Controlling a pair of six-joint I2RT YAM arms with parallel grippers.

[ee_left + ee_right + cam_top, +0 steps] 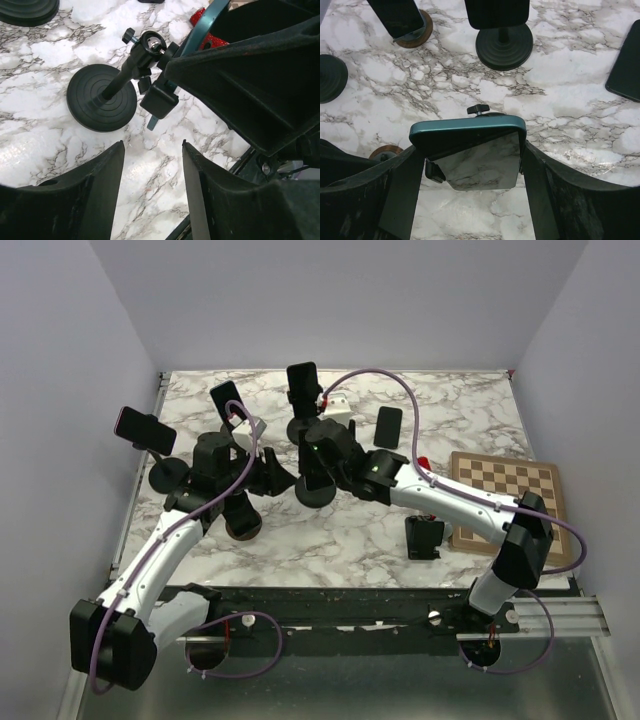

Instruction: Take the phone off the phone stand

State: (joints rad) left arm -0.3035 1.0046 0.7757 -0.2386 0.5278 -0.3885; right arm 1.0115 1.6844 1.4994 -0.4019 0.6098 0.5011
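Observation:
In the right wrist view a teal-edged phone (468, 133) sits between the fingers of my right gripper (472, 150), its glossy screen mirroring the marble. Both fingers press its side edges, so the gripper is shut on it. The stand's black knob (478, 108) pokes out just behind the phone. The left wrist view shows that phone stand (102, 97) with its round black base, ball joint and clamp, and the phone's teal edge (202, 27) above it. My left gripper (152, 145) is open over bare marble just short of the base. From above, both grippers meet at this stand (318, 492).
Several other stands with phones stand at the left and back (145, 428) (228, 398) (303, 385). A loose dark phone (388, 427) lies flat behind my right arm. A chessboard (505, 500) sits at the right, with a small black holder (424, 537) beside it.

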